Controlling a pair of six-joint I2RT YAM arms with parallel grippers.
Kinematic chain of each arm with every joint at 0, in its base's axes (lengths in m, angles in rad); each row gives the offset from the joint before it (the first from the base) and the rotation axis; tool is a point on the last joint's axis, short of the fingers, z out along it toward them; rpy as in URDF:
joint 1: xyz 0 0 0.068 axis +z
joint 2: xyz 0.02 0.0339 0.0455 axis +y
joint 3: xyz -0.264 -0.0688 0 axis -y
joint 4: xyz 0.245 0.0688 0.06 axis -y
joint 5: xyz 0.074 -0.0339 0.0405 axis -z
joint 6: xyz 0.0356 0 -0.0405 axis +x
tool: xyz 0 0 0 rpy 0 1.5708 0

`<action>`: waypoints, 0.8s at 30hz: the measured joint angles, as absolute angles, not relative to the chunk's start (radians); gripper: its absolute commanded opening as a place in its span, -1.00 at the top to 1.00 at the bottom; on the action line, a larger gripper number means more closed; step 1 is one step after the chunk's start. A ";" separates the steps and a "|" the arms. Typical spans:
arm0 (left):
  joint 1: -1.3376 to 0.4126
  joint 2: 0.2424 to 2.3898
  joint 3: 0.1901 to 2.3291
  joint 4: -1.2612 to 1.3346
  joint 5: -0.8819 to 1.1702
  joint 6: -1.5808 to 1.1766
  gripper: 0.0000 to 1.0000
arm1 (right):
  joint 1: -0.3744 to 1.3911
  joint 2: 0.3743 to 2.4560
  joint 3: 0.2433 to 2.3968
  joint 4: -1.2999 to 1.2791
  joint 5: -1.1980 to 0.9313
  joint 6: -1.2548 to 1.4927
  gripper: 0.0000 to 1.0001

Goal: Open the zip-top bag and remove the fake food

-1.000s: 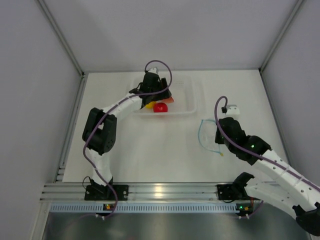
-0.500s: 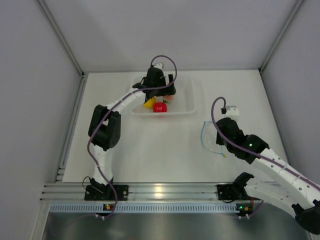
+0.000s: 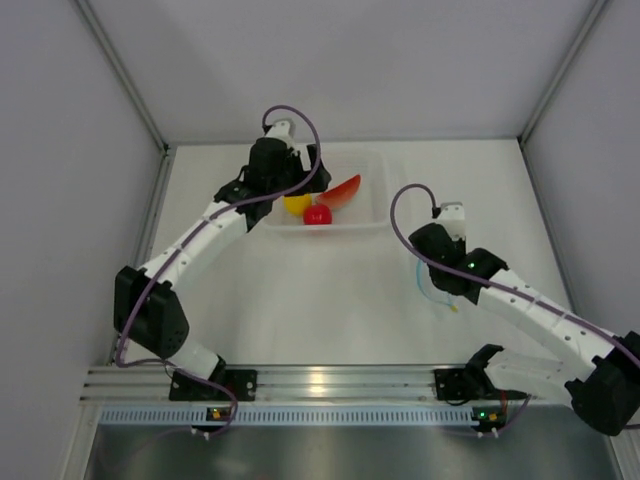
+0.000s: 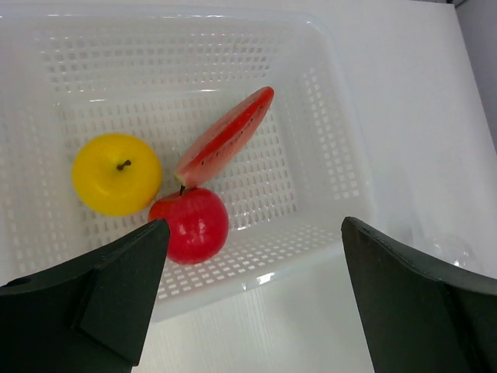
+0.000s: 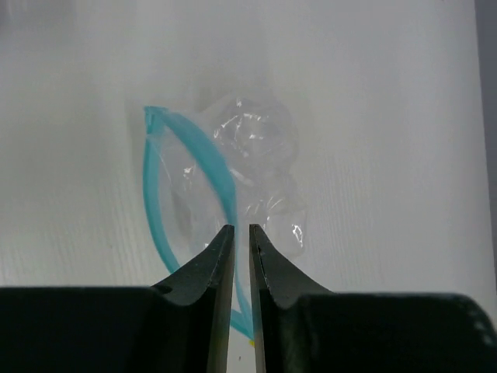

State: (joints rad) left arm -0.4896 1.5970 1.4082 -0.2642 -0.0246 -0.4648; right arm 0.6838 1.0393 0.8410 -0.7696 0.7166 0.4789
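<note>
The fake food lies in a white mesh basket: a yellow round fruit, a red round fruit and a long red-orange piece. From above they show as yellow fruit, red fruit and long piece. My left gripper hangs open and holds nothing, over the basket's near left side. The zip-top bag lies crumpled on the table with its teal zip strip gaping. My right gripper stands over that strip with a narrow gap between its jaws.
The basket sits at the back middle of the white table. The bag lies right of centre, partly under my right arm. Grey walls close the table in on three sides, and a metal rail runs along the near edge.
My left gripper has opened fully, left the long piece in the basket and drawn back to the left. My right gripper's jaws have parted slightly, and the arm has stayed over the bag.
</note>
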 measured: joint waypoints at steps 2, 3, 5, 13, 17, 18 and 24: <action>-0.490 1.521 1.343 -0.265 -0.025 -0.466 -0.96 | 0.675 1.086 0.847 -0.767 0.736 0.472 0.77; -0.490 1.484 1.307 -0.273 -0.028 -0.467 -0.96 | 0.664 1.111 0.850 -0.767 0.740 0.469 0.81; -0.490 1.415 1.242 -0.301 -0.040 -0.468 -0.96 | 0.634 1.166 0.855 -0.764 0.747 0.459 0.85; -0.490 1.161 1.102 -0.440 -0.107 -0.445 -0.96 | 0.581 1.272 0.860 -0.741 0.731 0.438 0.92; -0.490 1.051 1.067 -0.489 -0.136 -0.430 -0.96 | 0.595 1.258 0.872 -0.741 0.719 0.446 0.85; -0.490 1.034 1.058 -0.501 -0.148 -0.424 -0.96 | 0.598 1.243 0.876 -0.742 0.718 0.447 0.75; -0.490 0.991 1.002 -0.577 -0.214 -0.423 -0.96 | 0.599 1.098 0.926 -0.756 0.715 0.445 0.35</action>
State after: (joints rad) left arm -0.4896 0.9909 1.0016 -0.5766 -0.2142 -0.4232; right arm 0.5991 1.0985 0.9257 -0.7555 0.7151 0.4446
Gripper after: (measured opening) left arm 0.983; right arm 0.285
